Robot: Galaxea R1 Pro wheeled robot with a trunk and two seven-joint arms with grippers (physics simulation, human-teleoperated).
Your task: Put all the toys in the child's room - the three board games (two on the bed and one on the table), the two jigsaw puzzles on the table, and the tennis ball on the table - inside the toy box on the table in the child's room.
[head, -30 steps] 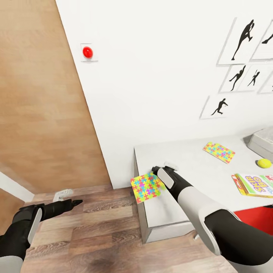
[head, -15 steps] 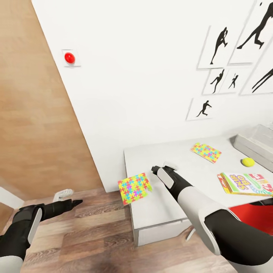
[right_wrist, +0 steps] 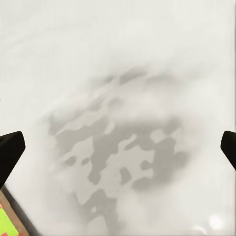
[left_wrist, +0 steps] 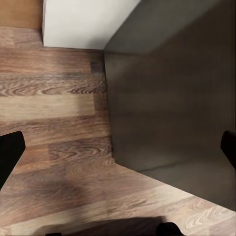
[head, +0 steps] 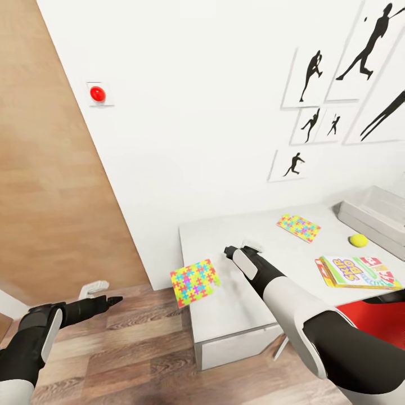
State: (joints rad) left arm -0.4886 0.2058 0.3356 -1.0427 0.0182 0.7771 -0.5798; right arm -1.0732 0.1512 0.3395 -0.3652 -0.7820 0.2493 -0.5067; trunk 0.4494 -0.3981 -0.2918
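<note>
right gripper (head: 229, 251) spread wide over the table (head: 247, 292), jigsaw puzzle (head: 194, 281) hanging off the edge at its 9 o'clock; left gripper (head: 110, 301) wide too

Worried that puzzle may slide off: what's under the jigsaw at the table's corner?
The jigsaw puzzle overhangs the table corner: the tabletop is under its right part, wood floor beneath the rest. How much lies supported is hidden by the puzzle itself.

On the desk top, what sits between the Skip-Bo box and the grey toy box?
In the head view, the tennis ball lies on the table between the Skip-Bo box and the toy box, apart from both.
</note>
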